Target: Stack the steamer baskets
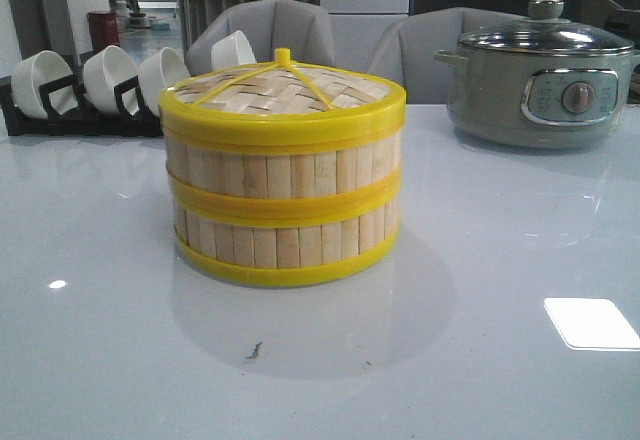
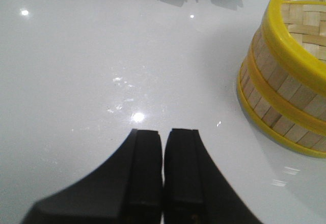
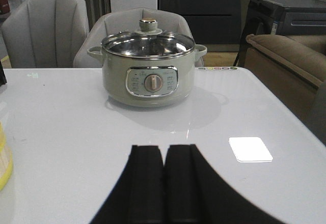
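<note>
The two baskets (image 1: 283,215) sit stacked one on the other in the middle of the white table (image 1: 480,360), rims lined up, and the woven lid (image 1: 283,95) with its yellow knob rests on top. Behind them to the left a black rack (image 1: 60,110) holds white bowls (image 1: 110,75); to the right stands the grey pot (image 1: 540,85) with a glass lid. Neither arm shows from the front. The left gripper (image 2: 163,147) hangs over bare table just beside the stack, its jaws pressed together on nothing. The right gripper (image 3: 164,163) is likewise closed and empty, pointing at the pot, well apart from it, with the stack just at the edge of its view.
</note>
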Motion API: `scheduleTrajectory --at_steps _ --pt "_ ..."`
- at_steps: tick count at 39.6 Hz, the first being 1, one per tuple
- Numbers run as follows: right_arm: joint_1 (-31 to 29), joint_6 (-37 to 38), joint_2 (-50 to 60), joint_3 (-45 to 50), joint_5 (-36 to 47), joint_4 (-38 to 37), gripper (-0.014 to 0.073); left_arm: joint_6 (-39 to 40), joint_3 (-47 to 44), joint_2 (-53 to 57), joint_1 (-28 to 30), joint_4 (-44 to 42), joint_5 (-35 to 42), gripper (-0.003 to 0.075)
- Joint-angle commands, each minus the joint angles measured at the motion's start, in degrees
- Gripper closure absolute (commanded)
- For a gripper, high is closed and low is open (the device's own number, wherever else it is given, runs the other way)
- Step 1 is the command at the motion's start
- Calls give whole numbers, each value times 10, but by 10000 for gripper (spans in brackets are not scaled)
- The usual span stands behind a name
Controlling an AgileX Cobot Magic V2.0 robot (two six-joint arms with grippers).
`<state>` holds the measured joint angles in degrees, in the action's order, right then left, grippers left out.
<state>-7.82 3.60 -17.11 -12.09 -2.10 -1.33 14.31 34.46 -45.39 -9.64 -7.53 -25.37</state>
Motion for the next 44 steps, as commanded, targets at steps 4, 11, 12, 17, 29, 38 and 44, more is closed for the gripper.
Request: scheduleTrajectory --at_steps 4,11,12,17,29,38,44 --pt "-3 -6 -3 -17 54 -4 526 4 15 5 0 -1 45 612" --pt "-3 -6 -3 -17 54 -4 526 4 15 5 0 -1 45 612" --pt "-3 -6 -3 -17 54 -4 526 4 15 5 0 -3 45 611" --pt "-3 -6 -3 -17 54 -4 526 4 15 5 1 -44 45 612" --pt "-3 -6 -3 -17 54 -4 526 3 2 45 1 -56 90 611" --pt "-3 -6 -3 -17 55 -4 526 3 -132 169 40 -61 297 611" --pt "-3 -6 -3 -17 55 -4 526 3 -208 270 62 -61 310 611"
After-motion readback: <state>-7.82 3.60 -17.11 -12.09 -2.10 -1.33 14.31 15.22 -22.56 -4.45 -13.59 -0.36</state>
